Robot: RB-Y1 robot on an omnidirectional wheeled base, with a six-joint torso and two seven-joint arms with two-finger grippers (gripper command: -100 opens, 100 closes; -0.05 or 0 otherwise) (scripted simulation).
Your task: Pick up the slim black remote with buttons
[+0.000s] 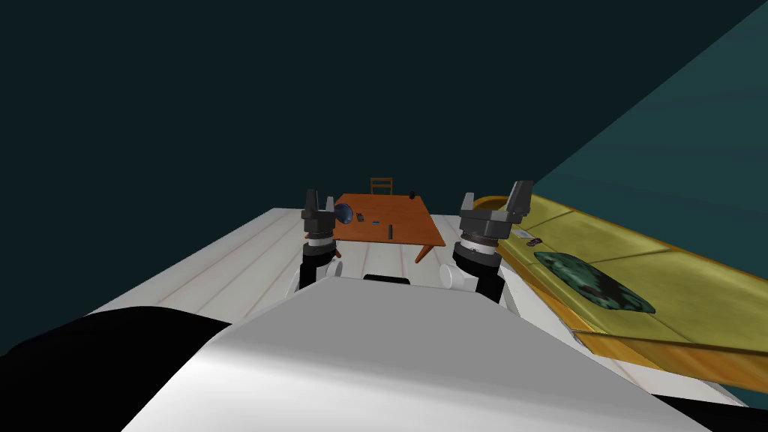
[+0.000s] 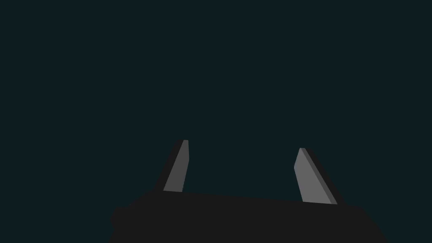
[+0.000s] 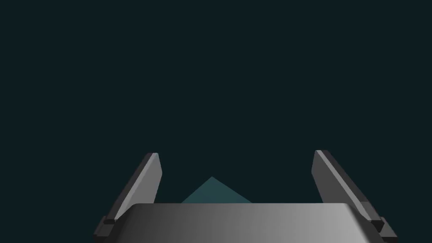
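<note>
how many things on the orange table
5: blue ball at its left edge, two small dark items beside it, a slim dark bar nearer me, a dark knob at the far edge. Left gripper may hide more.

The table point(image 1: 416, 221) is orange-brown, the floor point(image 1: 247, 255) white with plank lines, the sofa point(image 1: 675, 277) mustard yellow, its cushion point(image 1: 592, 281) mottled green and black. The slim remote point(image 1: 391, 230) looks black, though it shows small.

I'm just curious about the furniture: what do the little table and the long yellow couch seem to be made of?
The table looks like wood: orange-brown, matt, on slanted legs, though no grain shows. The couch looks upholstered: mustard yellow, seamed panels, matt; fabric or leather, I cannot tell.
</note>
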